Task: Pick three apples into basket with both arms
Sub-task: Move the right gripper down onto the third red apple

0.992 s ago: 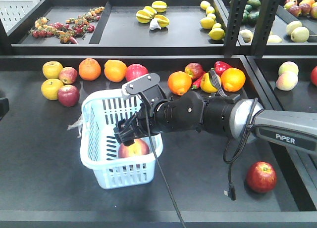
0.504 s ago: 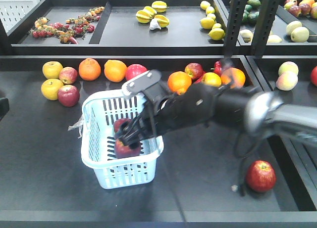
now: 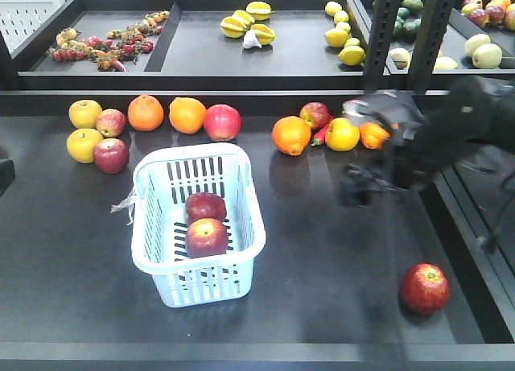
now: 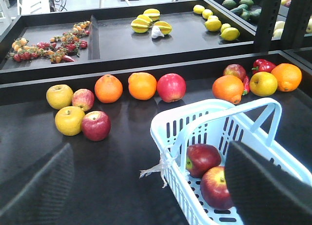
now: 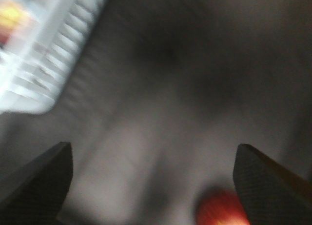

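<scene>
The pale blue-white basket (image 3: 241,195) stands left of the table's middle and holds two dark red apples (image 3: 206,205) (image 3: 207,237). A third red apple (image 3: 424,288) lies on the table at the front right. My right arm (image 3: 426,142) is a blur above the table's right part, away from the basket. My right gripper (image 5: 156,186) is open and empty, with the third apple (image 5: 219,210) low between its fingers and the basket (image 5: 34,54) at upper left. My left gripper (image 4: 151,195) is open and empty beside the basket (image 4: 175,137), whose two apples (image 4: 200,158) (image 4: 216,186) show.
Yellow apples (image 3: 84,113), red apples (image 3: 111,155) (image 3: 223,121), oranges (image 3: 146,112) (image 3: 291,134) and a red pepper line the table's back edge. Behind it are black trays with starfruit (image 3: 248,23) and lemons. Black frame posts (image 3: 384,33) stand at the back right.
My right gripper let the second apple go into the basket, then the arm swung out of the basket and fast to the right. The apple now lies in front of the first one.
</scene>
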